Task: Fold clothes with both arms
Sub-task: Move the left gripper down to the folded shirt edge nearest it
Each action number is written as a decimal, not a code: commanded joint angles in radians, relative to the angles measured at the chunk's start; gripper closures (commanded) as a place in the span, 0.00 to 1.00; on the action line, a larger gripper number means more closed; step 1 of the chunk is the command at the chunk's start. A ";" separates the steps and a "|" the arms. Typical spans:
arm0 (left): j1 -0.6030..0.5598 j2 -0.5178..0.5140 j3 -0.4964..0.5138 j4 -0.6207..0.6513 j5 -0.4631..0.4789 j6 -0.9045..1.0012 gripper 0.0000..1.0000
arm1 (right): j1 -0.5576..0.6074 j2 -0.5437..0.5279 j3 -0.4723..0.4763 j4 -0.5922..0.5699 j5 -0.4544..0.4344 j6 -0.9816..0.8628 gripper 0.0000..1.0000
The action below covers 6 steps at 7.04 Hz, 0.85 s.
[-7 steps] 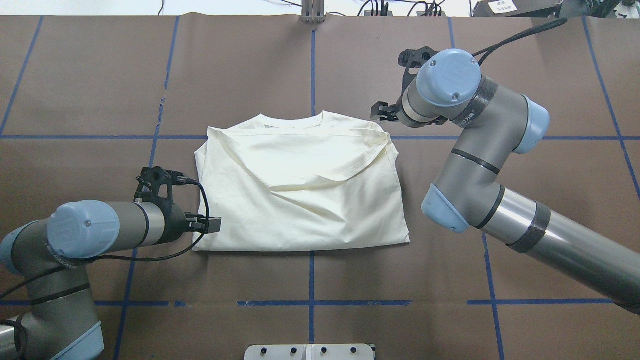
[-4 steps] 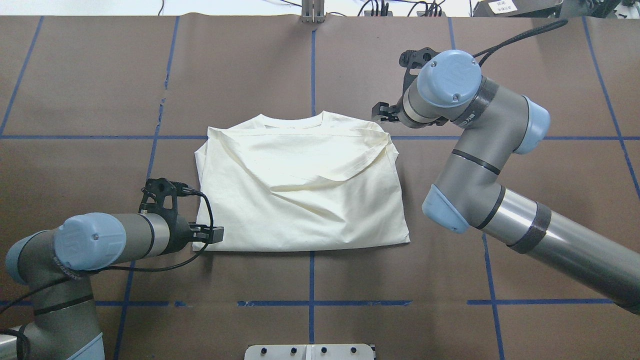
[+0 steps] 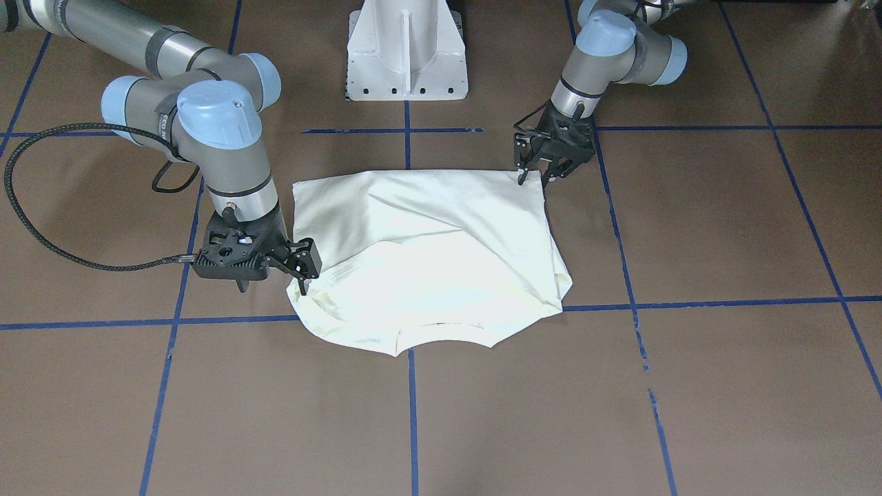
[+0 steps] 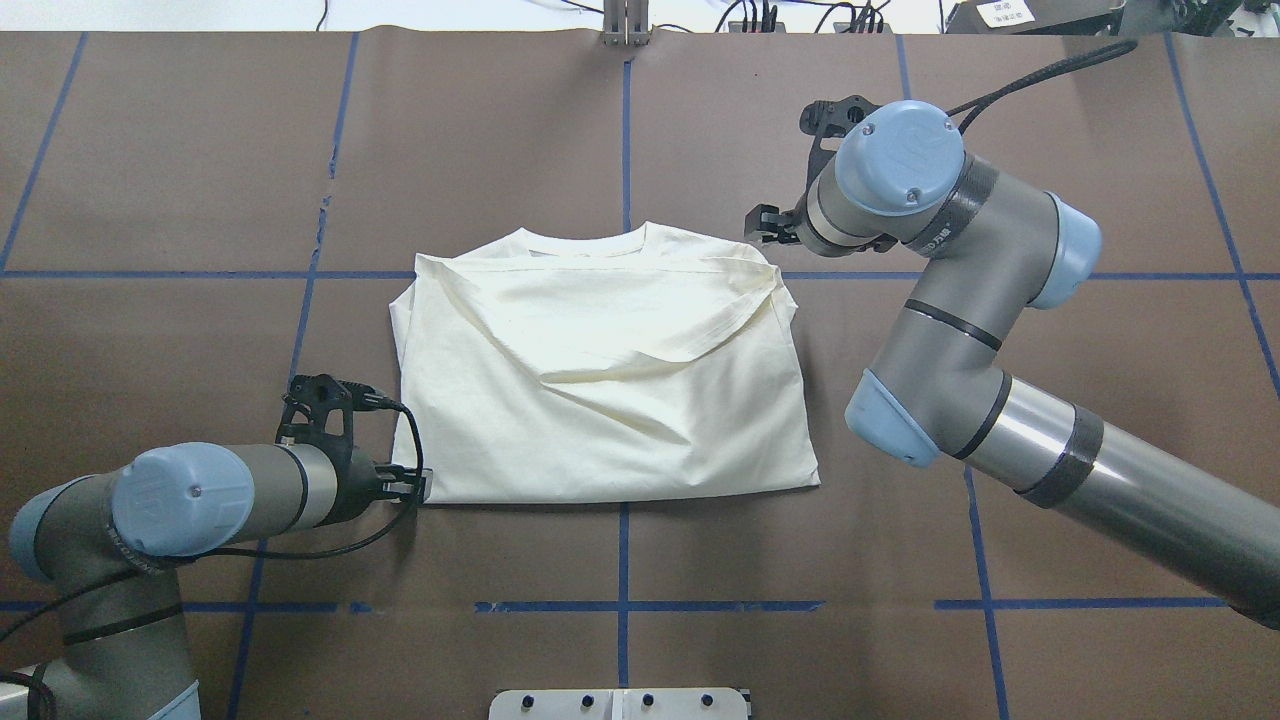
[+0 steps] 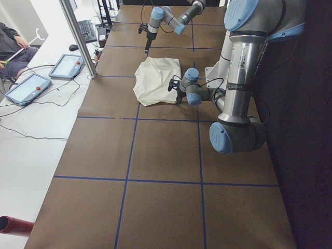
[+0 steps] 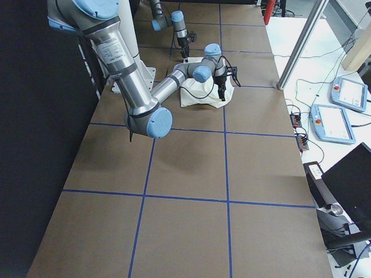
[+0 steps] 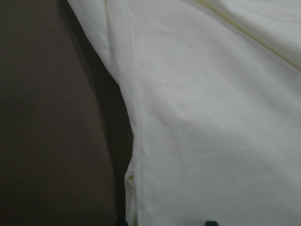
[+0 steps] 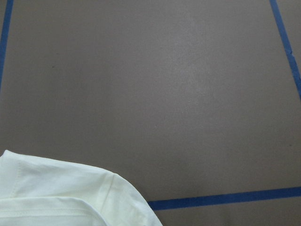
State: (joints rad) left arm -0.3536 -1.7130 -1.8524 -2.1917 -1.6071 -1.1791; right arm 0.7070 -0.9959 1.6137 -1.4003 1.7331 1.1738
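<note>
With jaws apart and empty, the left gripper [image 3: 532, 178] has slid to the base-side hem corner of the cream T-shirt [image 4: 600, 400], which lies flat just beyond the white pedestal base [image 3: 406, 55], while the right gripper [image 3: 303, 264] hovers open and empty at the far shoulder, so a grasp looks imminent.

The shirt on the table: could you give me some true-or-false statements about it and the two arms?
1. The T-shirt shows only a plain side. True.
2. The left end effector is at the collar. False: it is at a hem corner, on the robot's side.
3. The T-shirt hangs in the air. False: it lies on the table.
4. The right end effector is by a collar-end corner. True.
5. The tape lines are red. False: they are blue.
</note>
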 commanded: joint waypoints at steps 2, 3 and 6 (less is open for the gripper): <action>-0.010 0.006 -0.007 0.001 -0.002 0.013 1.00 | 0.000 -0.001 0.000 0.000 -0.003 0.003 0.00; -0.027 0.003 -0.004 0.006 -0.004 0.022 1.00 | 0.000 -0.001 0.000 0.000 -0.003 0.003 0.00; -0.244 -0.019 0.045 0.053 -0.007 0.275 1.00 | -0.001 0.000 0.000 0.001 -0.003 0.004 0.00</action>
State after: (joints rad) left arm -0.4905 -1.7185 -1.8394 -2.1486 -1.6104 -1.0180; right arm 0.7070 -0.9962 1.6148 -1.3992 1.7303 1.1779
